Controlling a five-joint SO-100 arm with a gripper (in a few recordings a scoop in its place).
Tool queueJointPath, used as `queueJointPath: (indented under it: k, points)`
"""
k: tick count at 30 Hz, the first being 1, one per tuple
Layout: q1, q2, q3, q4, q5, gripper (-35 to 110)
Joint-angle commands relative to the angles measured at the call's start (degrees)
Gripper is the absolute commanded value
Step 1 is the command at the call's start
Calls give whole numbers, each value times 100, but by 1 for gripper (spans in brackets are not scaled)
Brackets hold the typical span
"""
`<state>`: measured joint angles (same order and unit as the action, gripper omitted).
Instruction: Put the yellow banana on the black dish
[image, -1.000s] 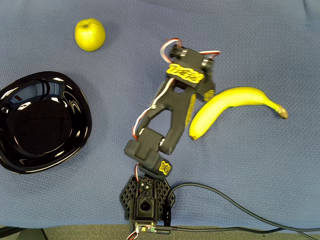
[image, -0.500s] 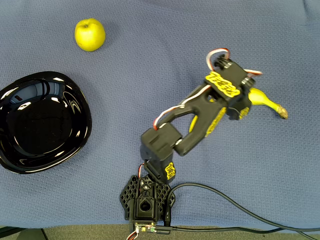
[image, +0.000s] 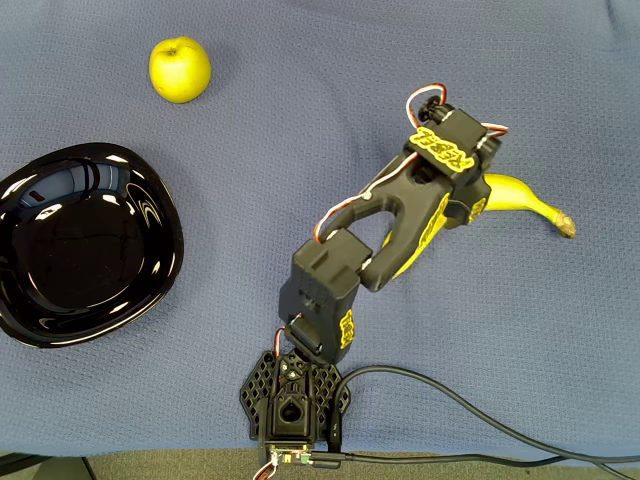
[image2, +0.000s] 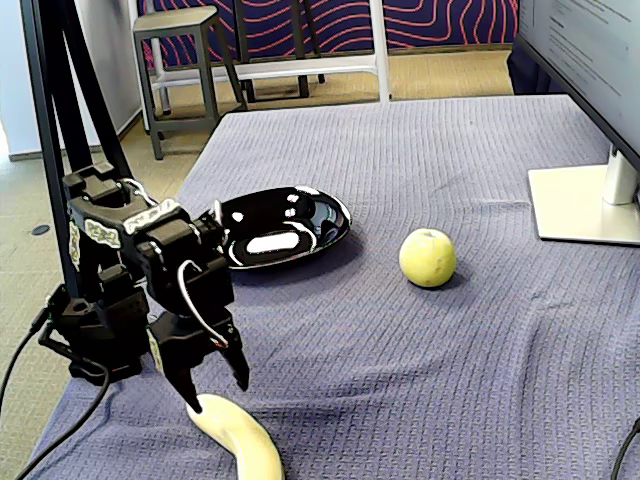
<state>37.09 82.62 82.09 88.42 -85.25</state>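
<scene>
Banana (image2: 240, 442) lies under the jaws, part open above it (dish (image2: 283, 226) well apart)

Overhead view looks straight down; fixed view faces low across the same blue cloth (image: 300, 120).

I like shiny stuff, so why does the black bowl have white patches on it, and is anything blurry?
In the fixed view the glossy black shallow dish shows bright white patches: glare, its surface mirroring light. In the overhead view the same dish carries smaller white streaks. Both views look sharp; the long curved yellow banana is cut off by the fixed view's bottom edge, not blurred. The round yellow-green apple casts a soft shadow.
</scene>
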Motion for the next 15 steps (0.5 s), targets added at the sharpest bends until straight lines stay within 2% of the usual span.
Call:
queueJointPath:
  k: [1,15]
  points:
    - [-220,-26,-62,-202,-562,21]
    - [-132,-387,-316,-281,-457,29]
